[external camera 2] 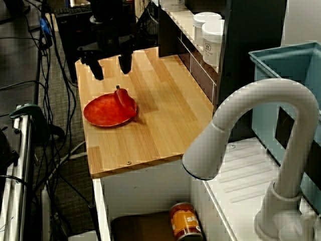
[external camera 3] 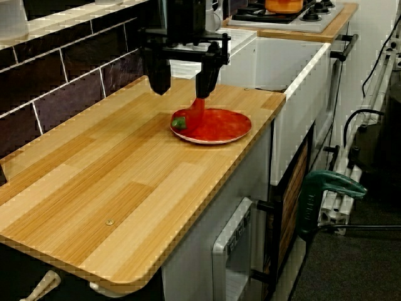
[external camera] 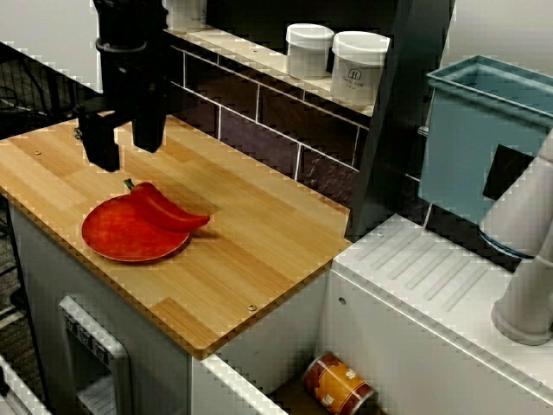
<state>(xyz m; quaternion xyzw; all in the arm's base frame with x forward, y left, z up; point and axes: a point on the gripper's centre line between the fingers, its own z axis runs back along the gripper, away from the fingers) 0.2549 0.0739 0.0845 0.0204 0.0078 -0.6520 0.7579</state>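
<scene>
Scanning the high front view left to right: the wooden counter (external camera: 259,251) fills the left half, with a dark tiled wall (external camera: 259,121) along its far side. Two white jars (external camera: 308,50) stand on the ledge above the tiles (lids on, side by side). Right of them a dark upright post (external camera: 380,130) closes off the counter's far right corner. Past the post come a white drainboard (external camera: 415,285), a blue bin (external camera: 484,130) behind it, and a white faucet (external camera: 527,259) at the right margin. A can (external camera: 339,385) lies on its side in the opening below the counter's right end.

The gripper (external camera: 123,149) hangs over the far left part of the counter, fingers spread wide with nothing between them. The red pepper (external camera: 164,209) lies on a red plate (external camera: 121,238) just near and right of it. Its green stem end points toward the fingers and its tip reaches past the plate's right rim. Pepper and gripper are apart. In the view along the counter, one finger (external camera 3: 205,81) lines up above the pepper (external camera 3: 195,116) with no gap showing.

The plate sits close to the counter's near edge but not over it. Open wood runs from the plate rightward to the post. The tiled wall bounds the far side behind the gripper (the view past the faucet puts the gripper (external camera 2: 111,70) near the counter's left end).
</scene>
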